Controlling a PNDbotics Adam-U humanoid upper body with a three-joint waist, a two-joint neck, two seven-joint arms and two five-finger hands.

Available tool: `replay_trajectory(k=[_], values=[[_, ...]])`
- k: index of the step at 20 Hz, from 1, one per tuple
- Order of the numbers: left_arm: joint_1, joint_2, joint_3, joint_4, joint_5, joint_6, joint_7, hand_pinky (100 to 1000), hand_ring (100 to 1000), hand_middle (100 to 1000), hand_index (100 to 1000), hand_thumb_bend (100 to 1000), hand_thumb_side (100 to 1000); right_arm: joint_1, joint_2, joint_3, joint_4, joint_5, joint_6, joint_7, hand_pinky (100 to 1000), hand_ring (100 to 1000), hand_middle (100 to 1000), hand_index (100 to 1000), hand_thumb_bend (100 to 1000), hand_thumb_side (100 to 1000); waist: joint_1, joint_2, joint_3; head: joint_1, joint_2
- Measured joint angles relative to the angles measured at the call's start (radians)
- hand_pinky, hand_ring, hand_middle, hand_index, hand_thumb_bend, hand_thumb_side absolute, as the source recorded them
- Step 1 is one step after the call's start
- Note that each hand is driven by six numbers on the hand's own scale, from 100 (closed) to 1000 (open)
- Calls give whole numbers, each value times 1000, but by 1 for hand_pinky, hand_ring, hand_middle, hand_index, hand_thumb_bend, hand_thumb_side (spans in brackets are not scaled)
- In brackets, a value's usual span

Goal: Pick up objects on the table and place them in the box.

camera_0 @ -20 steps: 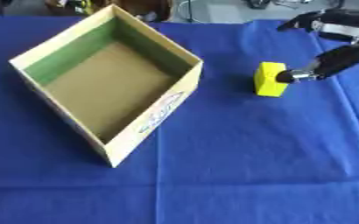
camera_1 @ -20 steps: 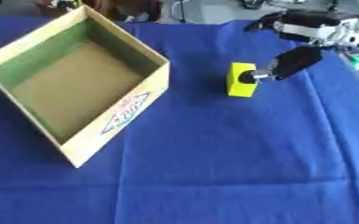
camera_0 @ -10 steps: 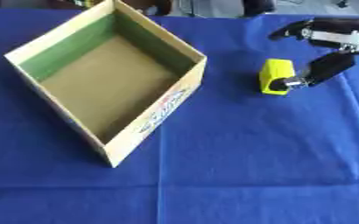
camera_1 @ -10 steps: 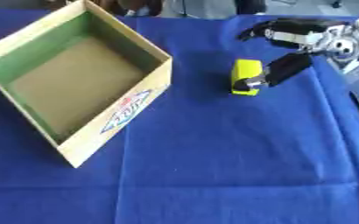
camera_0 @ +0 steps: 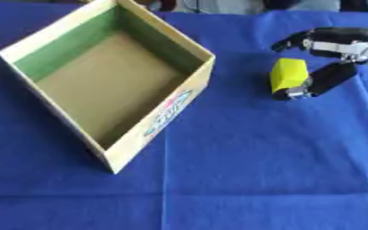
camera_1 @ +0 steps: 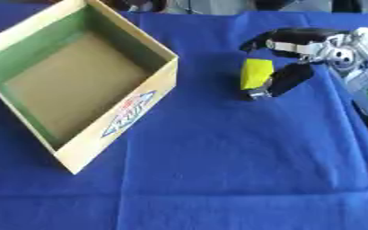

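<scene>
Right hand now has thumb and fingers open around the small yellow block, ready to grip it and lift it toward the open cardboard box.

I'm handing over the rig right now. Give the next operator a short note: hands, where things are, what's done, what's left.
Right hand: at the yellow block, thumb against its near side and fingers arched over the top, block between them.
Left hand: not in view.
Block sits on the blue cloth, right of the box.
Box interior shows nothing inside.
Left: close on the block, lift it, carry it left, release in the box.
</scene>
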Motion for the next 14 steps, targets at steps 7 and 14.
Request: replay_trajectory(k=[7, 14], values=[[-2, 0, 0, -6, -1, -1, -4, 284, 444, 490, 625, 100, 896, 8, 0, -9, 13, 12, 4, 5, 891, 948, 872, 987, 478, 599, 1, 9, 0, -4, -7], [-2, 0, 0, -10, -4, 1, -7, 285, 444, 490, 624, 100, 899, 8, -1, -16, 17, 13, 7, 17, 862, 906, 809, 957, 344, 606, 5, 12, -8, -4, -7]])
